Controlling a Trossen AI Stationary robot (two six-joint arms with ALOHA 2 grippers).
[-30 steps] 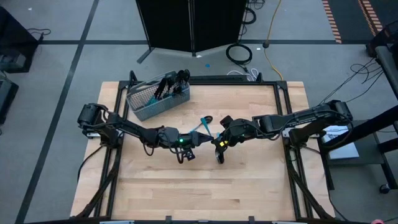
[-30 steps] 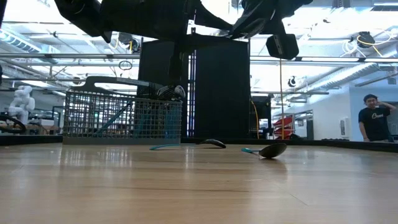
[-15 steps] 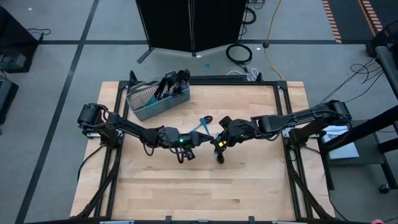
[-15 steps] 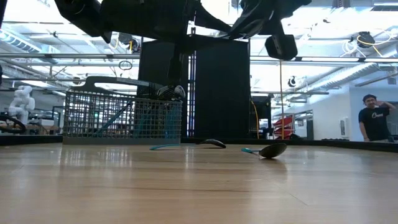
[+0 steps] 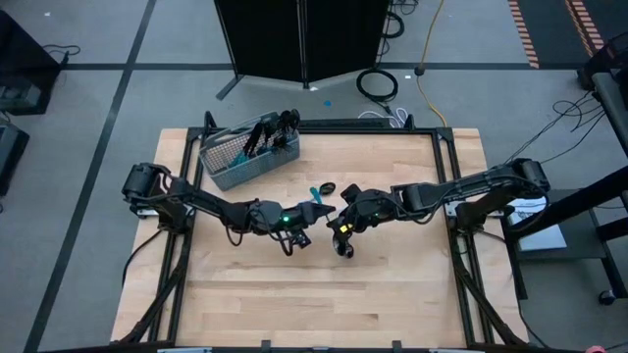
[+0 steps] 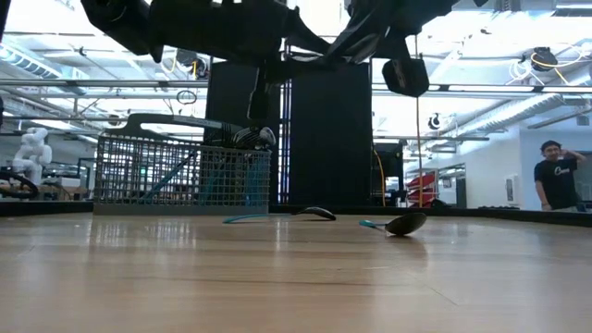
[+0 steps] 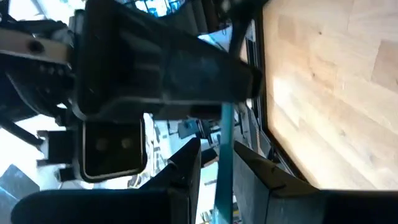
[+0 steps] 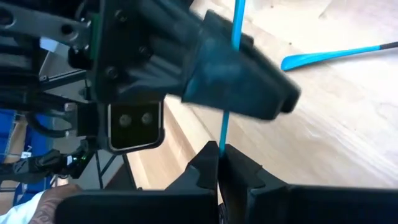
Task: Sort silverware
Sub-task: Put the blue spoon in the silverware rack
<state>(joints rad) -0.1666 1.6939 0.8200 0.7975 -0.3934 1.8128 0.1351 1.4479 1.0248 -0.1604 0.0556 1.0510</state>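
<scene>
Above the middle of the table my left gripper (image 5: 312, 210) and my right gripper (image 5: 334, 212) meet tip to tip. The right one is shut on one blue-handled utensil (image 8: 236, 25), the left one part open around it; its head is hidden. Two blue-handled spoons (image 6: 319, 213) (image 6: 405, 223) lie flat on the wood beyond them. One spoon's dark head (image 5: 327, 186) shows in the high view, and a blue handle (image 8: 336, 55) lies on the table in the right wrist view. More silverware (image 5: 270, 132) stands in the grey mesh basket (image 5: 245, 162) at the far left. My left gripper has the utensil's slim blue handle (image 7: 225, 155) between its two fingers (image 7: 186, 171), which come in level from the table's left. The utensil is clear of the table. My right gripper, straight ahead, hides the rest of it. My right gripper pinches the same blue handle (image 8: 221, 138) between its two fingers (image 8: 205, 163), coming from the table's right and slanting down. The handle runs on from them behind my left gripper's fingers. It is clear of the table.
The mesh basket (image 6: 180, 176) stands near the table's far left corner. A black frame (image 5: 446, 176) runs round the table. Bare wood (image 5: 324, 294) lies on the near side. A person (image 6: 560, 176) stands far off in the room.
My right gripper has edged a little toward my left gripper and slightly down, still shut. My left gripper has swung a little at the wrist without leaving its place. Both spoons on the table lie as before.
</scene>
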